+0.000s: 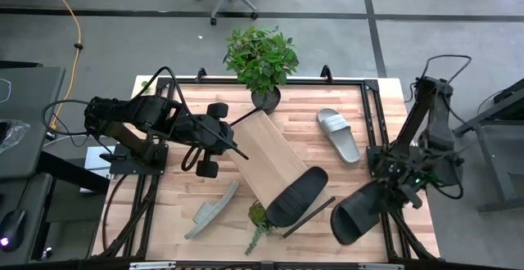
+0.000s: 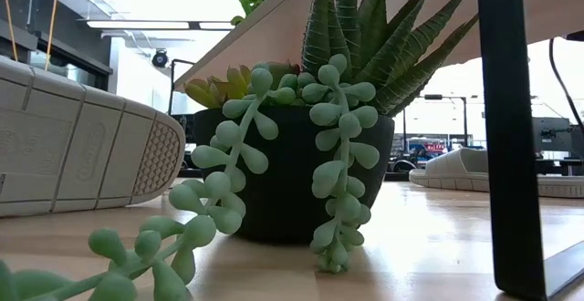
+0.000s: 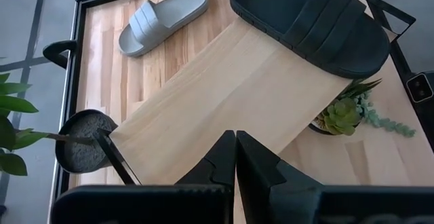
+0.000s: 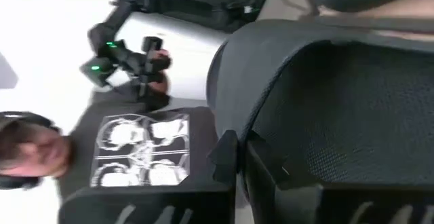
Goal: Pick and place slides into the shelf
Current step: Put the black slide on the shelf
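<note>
The shelf (image 1: 266, 157) is lying askew across the middle of the tabletop (image 1: 360, 114), one end near the tall potted plant (image 1: 262, 57) and the other by the small succulent pot (image 1: 259, 214), and it is sitting level on its black metal legs. One black slide (image 1: 296, 196) is already resting on the shelf's end near the succulent. A grey slide (image 1: 339, 134) is lying flat on the tabletop beside the shelf, on the side toward the right arm, and another grey slide (image 1: 211, 209) is lying on its edge on the shelf's other side, near the succulent.

The right gripper (image 1: 391, 186) is carrying the second black slide (image 1: 360, 211), fingers clamped on it, just beside the shelf's succulent end, probably lining up to set it down there.

The left gripper (image 1: 237, 151) is hovering over the shelf's end near the tall plant, fingers pressed together and holding nothing, apparently waiting or steadying the board.
</note>
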`<state>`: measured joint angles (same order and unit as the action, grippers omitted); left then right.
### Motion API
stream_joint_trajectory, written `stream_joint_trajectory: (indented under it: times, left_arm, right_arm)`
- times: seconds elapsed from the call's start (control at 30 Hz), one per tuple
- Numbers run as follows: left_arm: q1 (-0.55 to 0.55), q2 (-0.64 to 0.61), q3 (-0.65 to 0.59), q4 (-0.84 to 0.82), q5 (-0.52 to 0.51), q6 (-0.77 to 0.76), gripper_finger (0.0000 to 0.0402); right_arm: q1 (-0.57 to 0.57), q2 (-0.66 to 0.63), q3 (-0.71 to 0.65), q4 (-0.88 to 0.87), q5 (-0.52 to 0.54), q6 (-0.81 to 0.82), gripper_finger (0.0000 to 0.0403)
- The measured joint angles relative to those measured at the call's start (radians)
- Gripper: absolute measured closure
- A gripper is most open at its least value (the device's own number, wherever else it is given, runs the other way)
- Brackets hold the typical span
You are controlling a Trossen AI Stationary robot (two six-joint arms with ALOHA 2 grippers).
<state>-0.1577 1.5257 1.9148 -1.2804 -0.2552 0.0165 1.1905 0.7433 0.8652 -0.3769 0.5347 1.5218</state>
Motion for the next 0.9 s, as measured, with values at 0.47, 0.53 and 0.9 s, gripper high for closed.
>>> stream_joint_trajectory:
  times: [0.47, 0.53, 0.9]
  left_arm:
    - [0.0, 0.0, 0.0, 0.001, -0.026, 0.005, 0.0399]
    - [0.0, 0.0, 0.0, 0.001, -0.028, 0.005, 0.0399]
    - [0.0, 0.0, 0.0, 0.001, -0.028, 0.014, 0.0399]
  right_arm:
    - [-0.001, 0.003, 0.51, -0.789, 0.066, 0.142, 0.0403]
    - [-0.001, 0.008, 0.553, -0.867, 0.066, 0.168, 0.0403]
    - [-0.009, 0.049, 0.777, -1.188, 0.101, 0.301, 0.0403]
